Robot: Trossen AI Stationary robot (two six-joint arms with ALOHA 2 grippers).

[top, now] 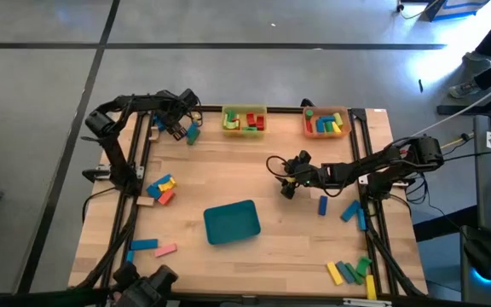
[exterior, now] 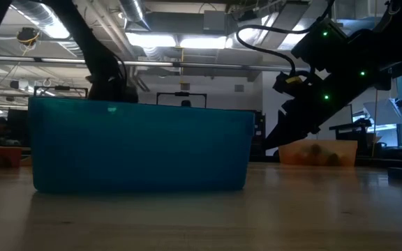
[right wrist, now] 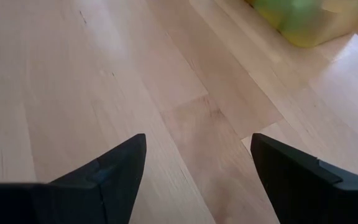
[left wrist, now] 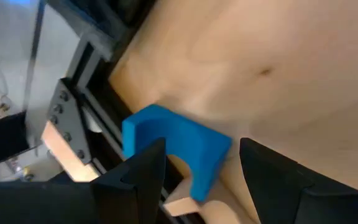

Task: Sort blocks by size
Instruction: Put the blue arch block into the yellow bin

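Note:
My left gripper is open at the table's far left, over a blue curved block. In the left wrist view that block lies just ahead of the fingertips, between the two fingers; I cannot tell whether a finger touches it. My right gripper is open and empty above bare wood at mid-table; its wrist view shows only tabletop between the fingers. Loose blocks lie at the left, near left, right and near right.
A yellow tray and an orange tray, both holding blocks, stand at the far edge. A teal tray stands near the middle. A tan wooden piece lies at the far left, by the frame rail.

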